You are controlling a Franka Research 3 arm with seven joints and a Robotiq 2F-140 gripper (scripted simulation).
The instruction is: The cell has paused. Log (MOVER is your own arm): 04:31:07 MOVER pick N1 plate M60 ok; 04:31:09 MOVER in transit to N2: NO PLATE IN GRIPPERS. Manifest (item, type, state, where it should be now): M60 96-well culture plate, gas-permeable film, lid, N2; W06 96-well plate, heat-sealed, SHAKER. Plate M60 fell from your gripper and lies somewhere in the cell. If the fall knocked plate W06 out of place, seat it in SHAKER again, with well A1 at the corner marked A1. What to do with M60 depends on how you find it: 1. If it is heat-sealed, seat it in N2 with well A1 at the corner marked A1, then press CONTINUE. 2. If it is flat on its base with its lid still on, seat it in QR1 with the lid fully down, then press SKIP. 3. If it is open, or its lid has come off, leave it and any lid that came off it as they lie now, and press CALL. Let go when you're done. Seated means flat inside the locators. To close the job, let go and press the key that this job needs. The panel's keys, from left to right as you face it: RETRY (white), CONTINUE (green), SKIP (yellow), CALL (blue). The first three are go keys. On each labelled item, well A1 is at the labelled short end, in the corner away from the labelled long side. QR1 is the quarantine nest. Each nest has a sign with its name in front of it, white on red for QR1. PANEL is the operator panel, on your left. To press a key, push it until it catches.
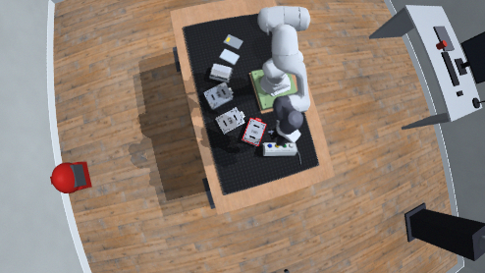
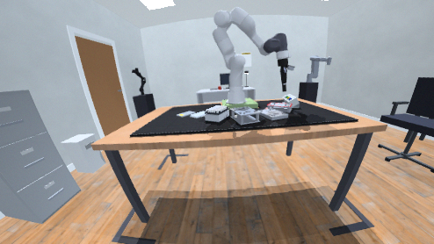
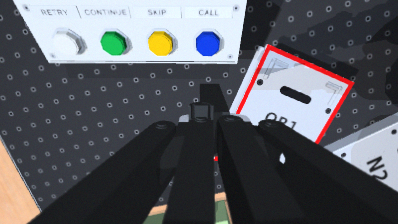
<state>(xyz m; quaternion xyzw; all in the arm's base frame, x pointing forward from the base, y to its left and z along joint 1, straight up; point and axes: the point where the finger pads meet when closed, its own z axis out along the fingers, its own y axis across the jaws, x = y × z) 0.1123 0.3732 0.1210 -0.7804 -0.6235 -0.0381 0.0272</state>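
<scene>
My gripper (image 3: 209, 99) is shut and empty. It hangs above the black mat just in front of the operator panel (image 3: 137, 30), seen also from above (image 1: 280, 148). The keys are RETRY, white (image 3: 66, 43), CONTINUE, green (image 3: 114, 43), SKIP, yellow (image 3: 160, 43), and CALL, blue (image 3: 208, 43). The red-framed QR1 nest (image 3: 290, 99) is empty, and the N2 nest (image 3: 370, 155) lies beside it. At the far end of the mat lie a flat grey piece with a yellow label (image 1: 233, 41) and a flat white piece (image 1: 229, 56). A plate (image 1: 221, 72) sits next to them.
One more grey nest lies between the plate and QR1. The arm's base stands on a green pad (image 1: 272, 88). The mat's edge and the wooden table rim show at the lower left of the wrist view.
</scene>
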